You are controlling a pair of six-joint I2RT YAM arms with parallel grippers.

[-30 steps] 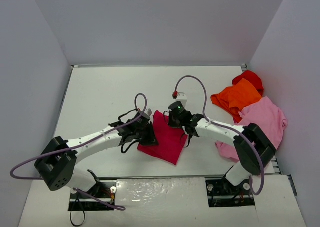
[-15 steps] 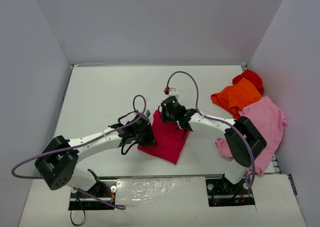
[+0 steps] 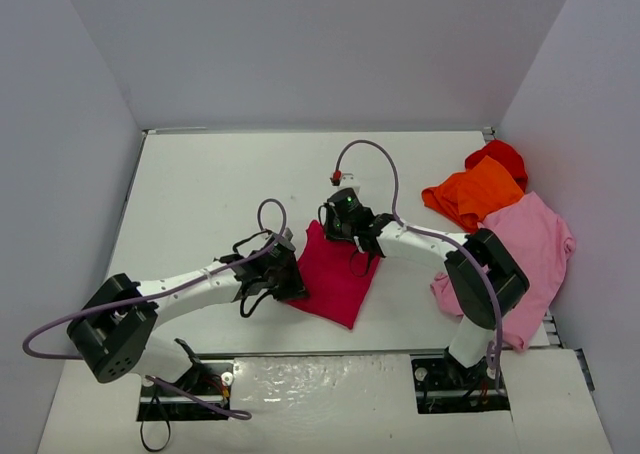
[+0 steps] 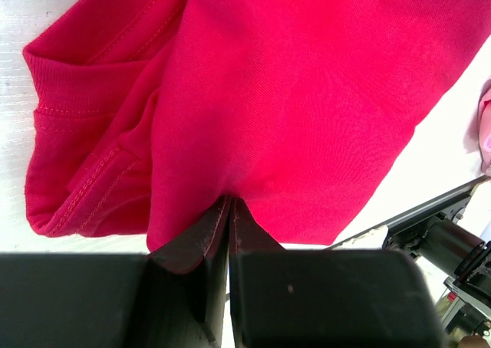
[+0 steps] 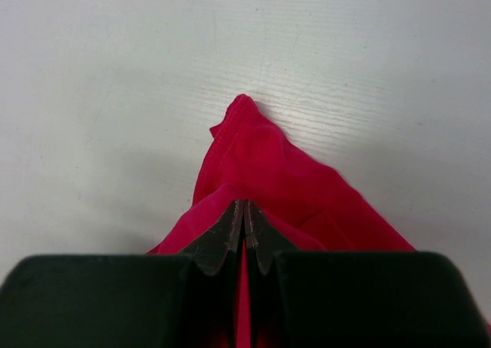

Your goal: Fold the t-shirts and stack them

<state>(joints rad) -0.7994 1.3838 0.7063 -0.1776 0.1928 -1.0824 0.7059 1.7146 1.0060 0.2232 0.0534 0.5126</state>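
Both pincers are clamped tight on the crimson shirt (image 3: 338,274), lying on the bench (image 3: 210,194) between the 2 arms. The left pincer (image 4: 230,214) has its left edge and the right pincer (image 5: 244,219) has the far corner. My guess is that's to keep the cloth taut so the fold lies flat. Versus 1 second back, the right pincer has slid left and further out, and the left pulled nearer the bases. The orange shirt (image 3: 478,196), pink shirt (image 3: 530,236) and red shirt (image 3: 498,158) wait heaped at the right edge.
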